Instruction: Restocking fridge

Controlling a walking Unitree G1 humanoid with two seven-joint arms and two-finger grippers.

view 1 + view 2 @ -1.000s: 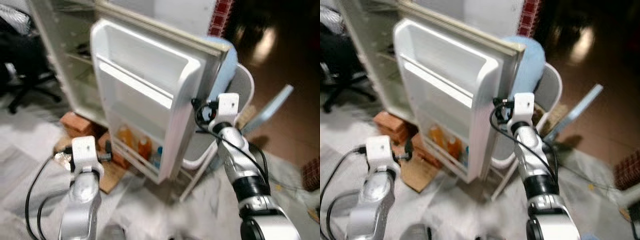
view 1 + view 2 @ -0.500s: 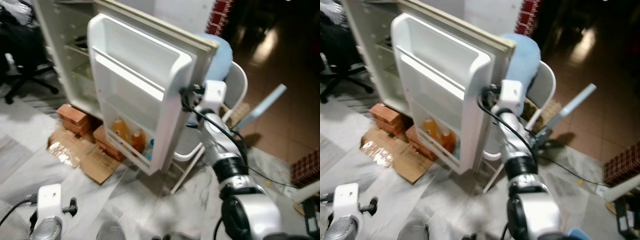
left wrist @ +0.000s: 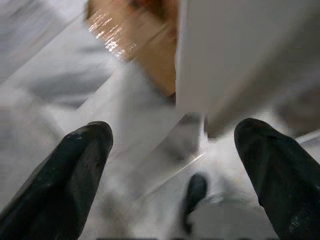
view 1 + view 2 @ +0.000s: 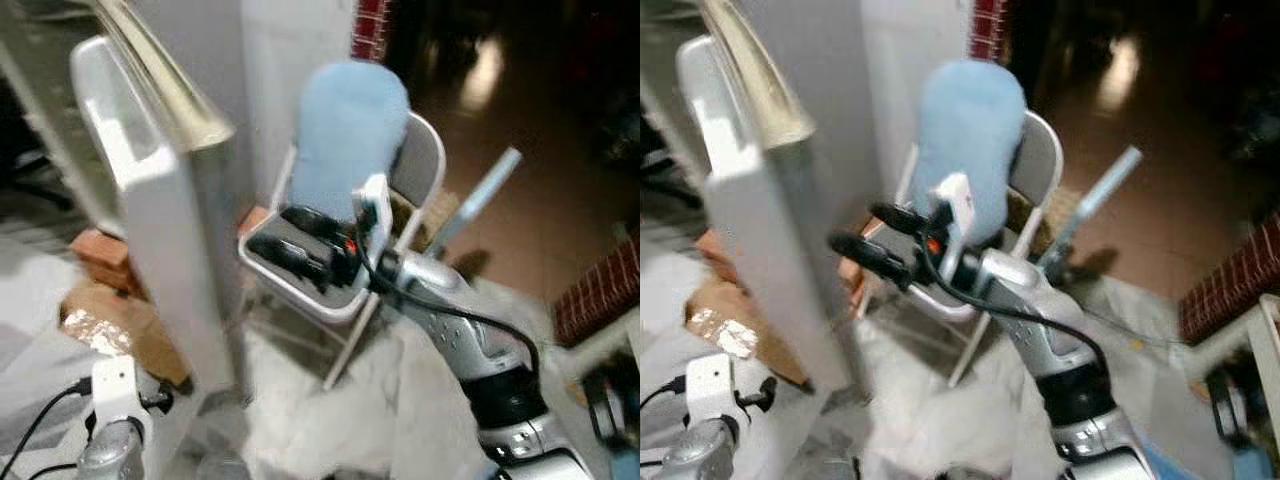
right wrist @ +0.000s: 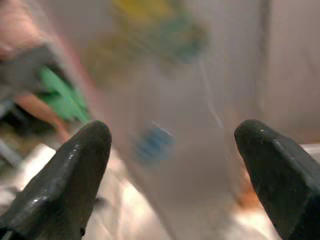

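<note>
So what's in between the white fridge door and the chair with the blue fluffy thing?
The right gripper, fingers open, reaches into the gap between the fridge door and the folding chair, as the right eye view shows.

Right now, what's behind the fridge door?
Behind the fridge door stands a folding chair with a blue cushion on its back. The open right gripper reaches toward the door's outer face. The door doesn't cover the chair's left side.
</note>
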